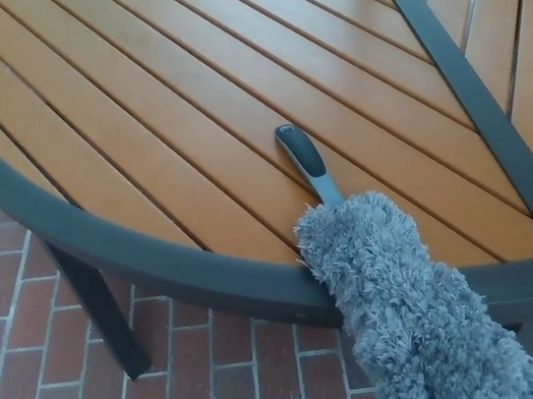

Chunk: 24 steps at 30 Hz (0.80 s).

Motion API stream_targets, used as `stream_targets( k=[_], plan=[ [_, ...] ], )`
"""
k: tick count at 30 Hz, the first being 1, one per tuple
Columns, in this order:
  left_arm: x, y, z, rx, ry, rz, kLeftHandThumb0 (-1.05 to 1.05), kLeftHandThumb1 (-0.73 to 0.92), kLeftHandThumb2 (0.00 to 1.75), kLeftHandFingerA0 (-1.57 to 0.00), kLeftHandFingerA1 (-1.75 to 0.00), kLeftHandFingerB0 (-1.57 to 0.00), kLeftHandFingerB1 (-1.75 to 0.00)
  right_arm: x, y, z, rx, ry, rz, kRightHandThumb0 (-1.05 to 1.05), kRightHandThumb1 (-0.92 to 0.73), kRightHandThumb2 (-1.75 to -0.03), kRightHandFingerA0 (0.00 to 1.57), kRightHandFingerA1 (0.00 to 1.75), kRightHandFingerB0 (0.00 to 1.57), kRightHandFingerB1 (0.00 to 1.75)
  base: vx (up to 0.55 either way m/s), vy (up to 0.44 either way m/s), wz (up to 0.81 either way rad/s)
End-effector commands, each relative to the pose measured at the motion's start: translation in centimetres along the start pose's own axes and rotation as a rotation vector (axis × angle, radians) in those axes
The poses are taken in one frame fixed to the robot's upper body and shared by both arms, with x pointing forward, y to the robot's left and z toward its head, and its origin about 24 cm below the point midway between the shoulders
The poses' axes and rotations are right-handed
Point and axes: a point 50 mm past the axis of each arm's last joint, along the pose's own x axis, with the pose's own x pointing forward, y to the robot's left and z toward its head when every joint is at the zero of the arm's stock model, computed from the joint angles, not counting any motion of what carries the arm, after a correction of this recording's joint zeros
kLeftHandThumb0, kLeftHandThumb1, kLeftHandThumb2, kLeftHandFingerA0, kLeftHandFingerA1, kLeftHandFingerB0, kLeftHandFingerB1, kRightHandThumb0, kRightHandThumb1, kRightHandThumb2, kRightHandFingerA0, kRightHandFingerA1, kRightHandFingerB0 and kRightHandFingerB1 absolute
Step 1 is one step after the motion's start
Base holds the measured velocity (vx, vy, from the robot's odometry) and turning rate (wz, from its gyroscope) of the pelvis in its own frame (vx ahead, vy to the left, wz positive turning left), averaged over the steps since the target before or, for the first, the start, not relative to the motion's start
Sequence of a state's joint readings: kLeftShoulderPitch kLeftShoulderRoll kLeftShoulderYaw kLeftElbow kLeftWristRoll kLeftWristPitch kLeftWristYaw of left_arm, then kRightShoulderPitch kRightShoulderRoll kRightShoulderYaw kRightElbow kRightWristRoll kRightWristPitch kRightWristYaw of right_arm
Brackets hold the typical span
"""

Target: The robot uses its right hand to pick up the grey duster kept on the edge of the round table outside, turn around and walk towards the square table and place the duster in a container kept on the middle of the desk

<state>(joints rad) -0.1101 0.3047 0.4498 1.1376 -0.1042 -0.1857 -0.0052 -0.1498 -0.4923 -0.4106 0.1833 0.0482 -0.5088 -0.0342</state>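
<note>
The grey duster [400,300] is lying at the near edge of the round table [156,260], on its orange slatted top. Its short grey handle [307,164] is resting on the slats and pointing toward the table's middle, while the fluffy microfibre head is overhanging the dark rim and reaching down past the bottom of the head view, above the red brick paving [35,391]. A dark table leg [99,312] is standing on the bricks at the left, and a dark crossbar [470,91] is running diagonally across the tabletop at the right. Neither robot hand is showing, so nothing is holding the duster and their fingers cannot be judged
</note>
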Motion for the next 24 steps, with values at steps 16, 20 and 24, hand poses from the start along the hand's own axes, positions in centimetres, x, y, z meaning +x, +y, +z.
stream_targets(
  k=[16, 20, 24],
  plan=[
    [-0.2, 0.4, 0.6, -0.01, -0.091, 0.014, 0.0, 0.57, 0.96, -0.91, -0.88, -0.87, -0.69, 5.7, 10.0, 5.4, -0.603, -0.239, 0.825, -0.53, -0.46, -0.78, 0.22, 0.55, 0.1, 0.42, 0.0, 0.0, 0.0],
    [-0.2, 0.4, 0.5, -0.005, -0.089, 0.017, 0.05, 0.57, 0.97, -0.87, -0.86, -0.86, -0.7, 6.4, 11.9, 4.8, -0.716, -0.248, 0.904, -0.46, -0.58, -0.58, 0.25, 0.5, 0.17, 0.29, 0.0, 0.0, 0.0],
    [-0.2, 0.4, 0.4, -0.014, -0.085, 0.018, 0.05, 0.57, 0.97, -0.87, -0.86, -0.86, -0.7, 6.4, 12.5, 4.4, -0.753, -0.264, 0.931, -0.46, -0.58, -0.58, 0.25, 0.5, 0.17, 0.29, 0.0, 0.0, 0.0]
  ],
)
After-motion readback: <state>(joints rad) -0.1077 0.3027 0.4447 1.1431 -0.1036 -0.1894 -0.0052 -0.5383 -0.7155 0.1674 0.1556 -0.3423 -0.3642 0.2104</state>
